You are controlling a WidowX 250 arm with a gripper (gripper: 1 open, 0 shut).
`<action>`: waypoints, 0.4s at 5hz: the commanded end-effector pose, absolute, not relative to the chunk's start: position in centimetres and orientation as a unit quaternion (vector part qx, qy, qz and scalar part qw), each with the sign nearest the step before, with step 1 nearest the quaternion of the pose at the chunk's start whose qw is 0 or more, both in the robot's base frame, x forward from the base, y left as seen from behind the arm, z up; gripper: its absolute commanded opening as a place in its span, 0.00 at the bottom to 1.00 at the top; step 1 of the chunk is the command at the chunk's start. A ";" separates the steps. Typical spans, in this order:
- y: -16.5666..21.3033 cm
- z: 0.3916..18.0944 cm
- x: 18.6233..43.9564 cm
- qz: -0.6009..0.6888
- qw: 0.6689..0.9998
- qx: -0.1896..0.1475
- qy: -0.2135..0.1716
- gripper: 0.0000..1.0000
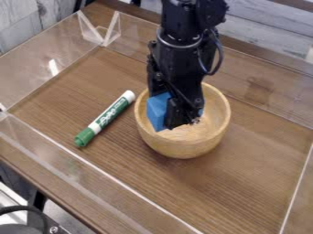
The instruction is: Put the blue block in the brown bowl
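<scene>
Claw (181, 117) shut on blue block (160, 108), inside brown bowl (184, 139)

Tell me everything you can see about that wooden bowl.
The brown bowl is round, light wood with a thick rim and deep rounded sides. It stands upright on the dark wooden table, right of the green marker and apart from it. The black gripper reaches down inside it, shut on the blue block, which hides much of the interior.
</scene>
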State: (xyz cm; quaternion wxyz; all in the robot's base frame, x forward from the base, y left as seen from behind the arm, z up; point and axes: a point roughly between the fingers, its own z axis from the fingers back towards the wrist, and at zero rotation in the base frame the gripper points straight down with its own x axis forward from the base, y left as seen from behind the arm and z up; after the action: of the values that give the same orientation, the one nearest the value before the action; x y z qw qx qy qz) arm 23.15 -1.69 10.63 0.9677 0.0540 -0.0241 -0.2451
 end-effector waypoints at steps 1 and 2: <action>-1.4 11.9 23.5 -0.229 0.971 0.055 -0.051 0.00; -1.3 11.9 23.4 -0.220 0.973 0.053 -0.053 0.00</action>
State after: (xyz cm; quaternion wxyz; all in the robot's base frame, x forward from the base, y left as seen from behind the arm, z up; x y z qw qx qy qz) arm 22.92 -1.48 10.86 0.9712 0.0510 -0.0297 -0.2306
